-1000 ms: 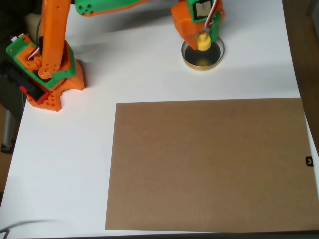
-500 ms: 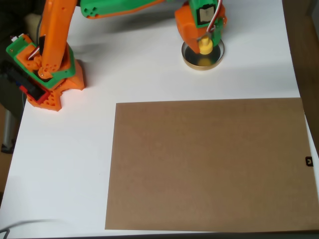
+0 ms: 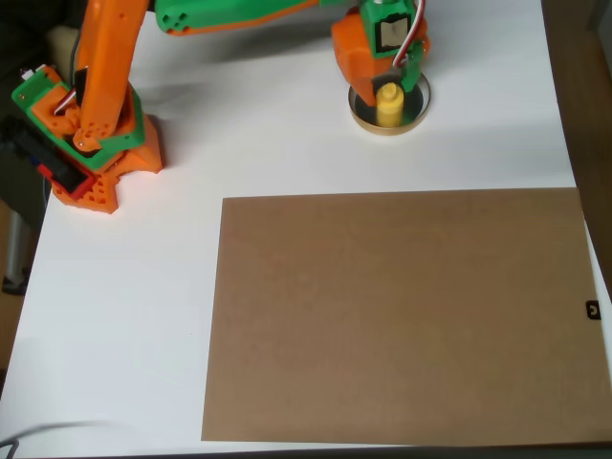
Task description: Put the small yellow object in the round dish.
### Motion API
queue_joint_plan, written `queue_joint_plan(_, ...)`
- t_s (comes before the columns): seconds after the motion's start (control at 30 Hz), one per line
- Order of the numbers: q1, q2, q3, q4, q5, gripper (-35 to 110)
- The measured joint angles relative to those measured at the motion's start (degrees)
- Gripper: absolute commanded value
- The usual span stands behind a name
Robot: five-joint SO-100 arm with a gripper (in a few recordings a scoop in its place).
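1. Seen from overhead: the hand of the orange-and-green arm poised over the far edge of the round dish, near the top of the white counter.
2. Directly below the hand, toward the picture's bottom edge: the small yellow object, lying over the dark inside of the dish, within the pale rim.
3. Long axis of the yellow piece running roughly up-and-down in the picture, one rounded end toward the hand, the other toward the middle of the dish.
4. Grip hard to read from this angle (though the fingertips show on either side of the piece): cannot tell whether closed on the yellow piece or already parted. Top of the piece touching or tucked just under the hand's lower edge; no gap to be made out.
5. Equally unclear whether resting on the dish floor or hanging a little above it; no shadow distinct enough to settle that.
6. Judged stage: at or just about at the release, the piece being already over the right container.
7. The relation that counts: piece inside the rim, hand straight above and slightly behind it. So, probably, a plain opening and a lift straight up, with no sideways drift, lest a finger drag the piece over the low rim.
8. Elsewhere: a large brown sheet covering the nearer part of the counter, well apart from the dish.
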Motion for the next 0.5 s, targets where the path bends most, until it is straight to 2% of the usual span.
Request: queue_joint_plan(0.5, 2.9, 6.0, 2.3, 3.3, -7.3, 23)
